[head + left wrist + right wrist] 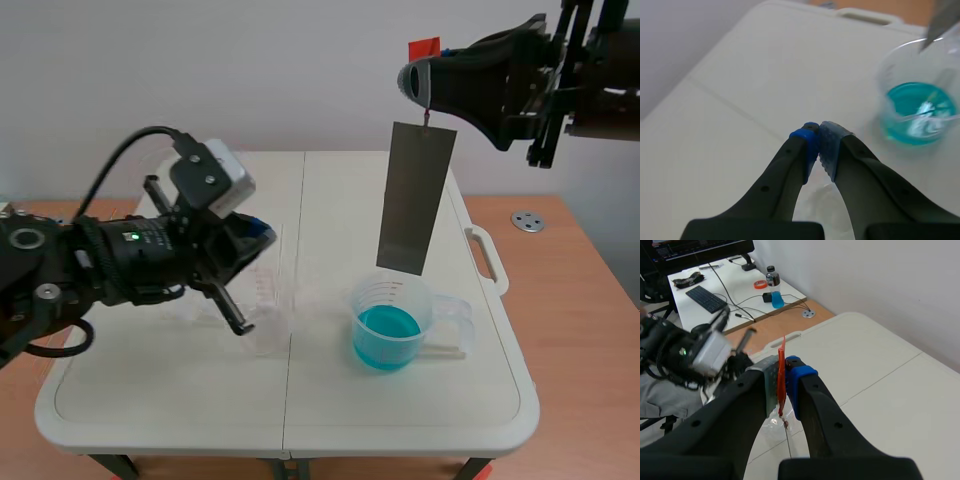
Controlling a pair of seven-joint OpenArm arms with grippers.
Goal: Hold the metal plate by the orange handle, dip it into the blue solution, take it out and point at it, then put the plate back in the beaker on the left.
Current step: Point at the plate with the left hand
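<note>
The right gripper point(418, 85) pinches the orange handle point(424, 47) high above the beaker point(390, 325) of blue water. The grey metal plate point(415, 195) hangs straight down, its bottom edge just over that beaker, not in the blue. The left gripper point(258, 232) sits low, to the side of the beaker, its fingers pressed together on nothing.

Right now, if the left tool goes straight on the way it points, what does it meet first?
Most likely the bare white table top: the shut left tool points down onto it. The clear plastic beaker of blue solution stands to one side of that line, though depth is unclear.
</note>
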